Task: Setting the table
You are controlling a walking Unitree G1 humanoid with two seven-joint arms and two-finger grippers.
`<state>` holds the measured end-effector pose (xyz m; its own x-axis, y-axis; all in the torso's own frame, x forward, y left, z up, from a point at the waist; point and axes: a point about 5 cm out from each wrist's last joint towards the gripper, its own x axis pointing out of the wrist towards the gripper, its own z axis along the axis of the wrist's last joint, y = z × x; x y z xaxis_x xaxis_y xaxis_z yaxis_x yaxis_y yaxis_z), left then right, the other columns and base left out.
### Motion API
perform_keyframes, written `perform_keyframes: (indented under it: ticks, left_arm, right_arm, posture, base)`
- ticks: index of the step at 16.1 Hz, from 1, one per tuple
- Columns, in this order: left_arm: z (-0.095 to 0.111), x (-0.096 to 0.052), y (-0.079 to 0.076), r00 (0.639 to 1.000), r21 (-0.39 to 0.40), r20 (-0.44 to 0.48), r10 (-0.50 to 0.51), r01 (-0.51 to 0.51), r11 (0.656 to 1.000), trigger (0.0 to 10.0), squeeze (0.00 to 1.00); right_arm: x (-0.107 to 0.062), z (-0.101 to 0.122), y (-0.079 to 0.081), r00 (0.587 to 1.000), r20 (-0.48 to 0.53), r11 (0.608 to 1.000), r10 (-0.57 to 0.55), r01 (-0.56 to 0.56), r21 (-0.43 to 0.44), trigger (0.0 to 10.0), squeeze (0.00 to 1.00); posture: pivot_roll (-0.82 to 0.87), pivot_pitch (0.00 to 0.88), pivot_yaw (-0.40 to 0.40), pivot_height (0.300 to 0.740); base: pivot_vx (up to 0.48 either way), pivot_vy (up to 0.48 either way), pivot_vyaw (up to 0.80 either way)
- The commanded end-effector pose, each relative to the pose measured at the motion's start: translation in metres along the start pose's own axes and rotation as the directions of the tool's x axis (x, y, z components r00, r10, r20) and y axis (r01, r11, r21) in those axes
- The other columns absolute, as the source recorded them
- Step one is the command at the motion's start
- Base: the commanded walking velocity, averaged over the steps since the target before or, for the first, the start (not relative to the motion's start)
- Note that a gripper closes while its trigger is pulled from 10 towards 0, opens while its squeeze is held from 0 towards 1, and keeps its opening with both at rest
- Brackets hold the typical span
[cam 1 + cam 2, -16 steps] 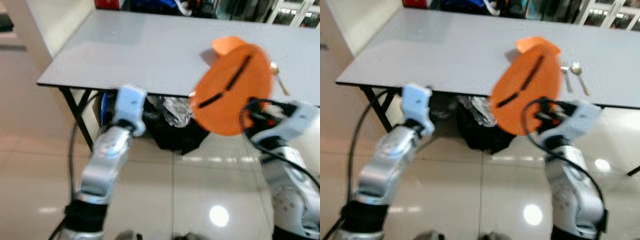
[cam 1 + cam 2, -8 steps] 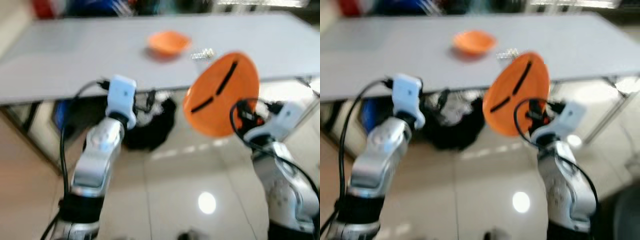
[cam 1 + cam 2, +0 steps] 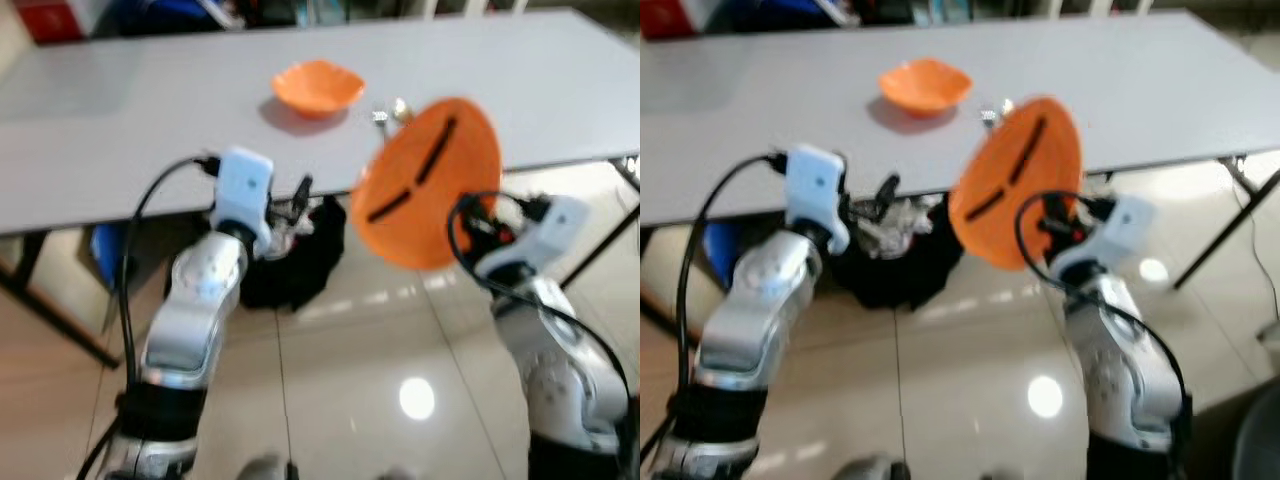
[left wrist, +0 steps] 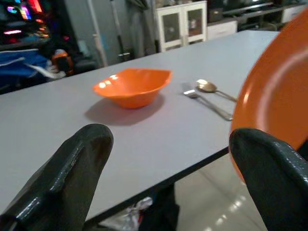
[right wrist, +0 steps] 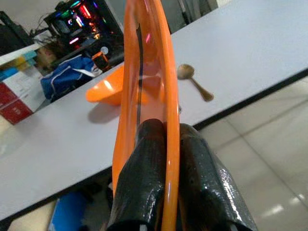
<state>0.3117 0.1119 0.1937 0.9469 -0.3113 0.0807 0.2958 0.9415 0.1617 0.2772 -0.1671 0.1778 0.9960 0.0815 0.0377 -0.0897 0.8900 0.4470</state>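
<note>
- My right pincer point(image 5: 166, 159) is clamped on the rim of an orange plate point(image 3: 428, 185), one black finger point(image 5: 139, 178) on each face, and holds the plate on edge, tilted, in the air.
- The plate stands up from the pincer, off the near edge of the grey table point(image 3: 150, 120) and partly in front of it, above the shiny tiled floor point(image 3: 340, 380).
- Two dark streaks cross the plate's face in the head views.
- Beyond the right pincer, on the table, sits an orange bowl point(image 3: 318, 87), upright and well apart from the plate.
- A spoon point(image 4: 214, 89) and a fork point(image 4: 208, 105) lie side by side on the table, just beside each other, between the bowl and the plate's upper edge as the head views show them.
- My left pincer point(image 4: 168, 178) is open, its two fingers point(image 4: 62, 178) spread wide and holding nothing, raised at the table's near edge.
- Straight ahead of the left pincer is the bowl; the spoon and fork lie ahead and toward the plate, whose rim shows at that side of the wrist view.
- Under the table, past my left arm, a black bag point(image 3: 300, 265) slumps on the floor with crumpled plastic on top.
- At the table's far end a white cabinet point(image 4: 180, 24) with glass doors stands against the wall.
</note>
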Motion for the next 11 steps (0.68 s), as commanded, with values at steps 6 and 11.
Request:
perform_keyframes:
  ticks: [6,11]
  left_arm:
    - [0.0,0.0,-0.004,1.0,0.009,-0.003,-0.016,0.016,1.0,10.0,0.0]
    - [0.0,-0.001,-0.007,0.999,0.016,-0.006,-0.032,0.032,0.999,10.0,0.0]
  right_arm:
    - [-0.001,0.005,0.003,0.999,0.012,0.99,0.034,-0.035,0.14,10.0,0.0]
    - [-0.006,0.008,-0.008,1.0,0.02,0.941,0.01,-0.016,0.339,10.0,0.0]
  posture:
    - [-0.02,0.056,-0.011,0.74]
    - [-0.02,0.063,-0.01,0.74]
  base:
    - [0.337,0.0,0.37]
    - [0.326,0.0,0.0]
